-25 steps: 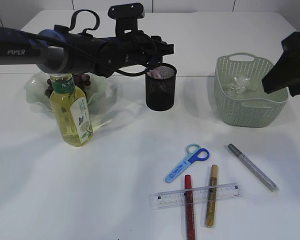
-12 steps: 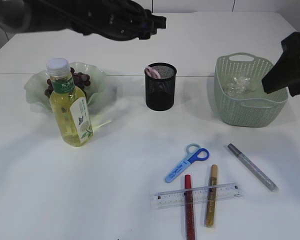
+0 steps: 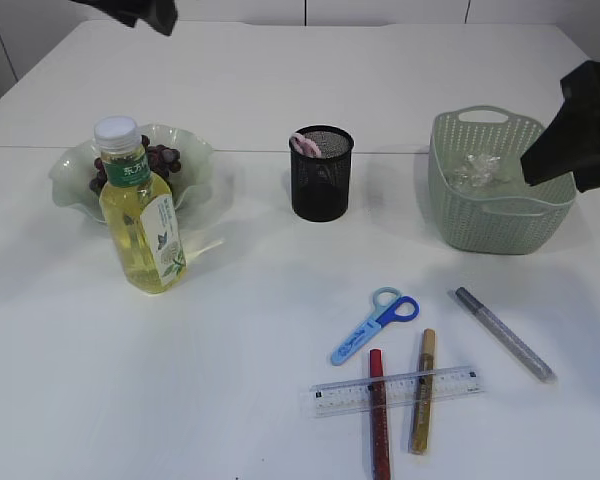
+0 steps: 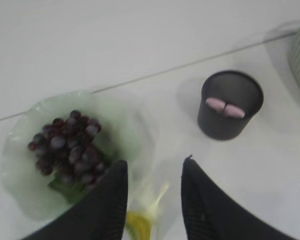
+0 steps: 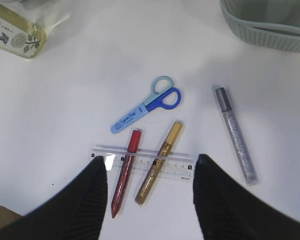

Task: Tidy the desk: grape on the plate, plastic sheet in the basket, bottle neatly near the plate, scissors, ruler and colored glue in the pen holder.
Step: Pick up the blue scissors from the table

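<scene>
Grapes lie on the pale green plate, and the bottle stands upright just in front of it. The black mesh pen holder has a pink-handled item inside. The plastic sheet is in the basket. On the near table lie the blue scissors, the ruler and red, gold and silver glue pens. My left gripper is open and empty, high over the bottle and plate. My right gripper is open above the ruler.
The ruler lies across the red and gold glue pens. Part of the right arm hangs in front of the basket's right side. A bit of the left arm shows at the top left edge.
The left arm has pulled away from the pen holder, up and to the left, almost out of the exterior view. The pink item stays in the holder. The right arm has not moved.
</scene>
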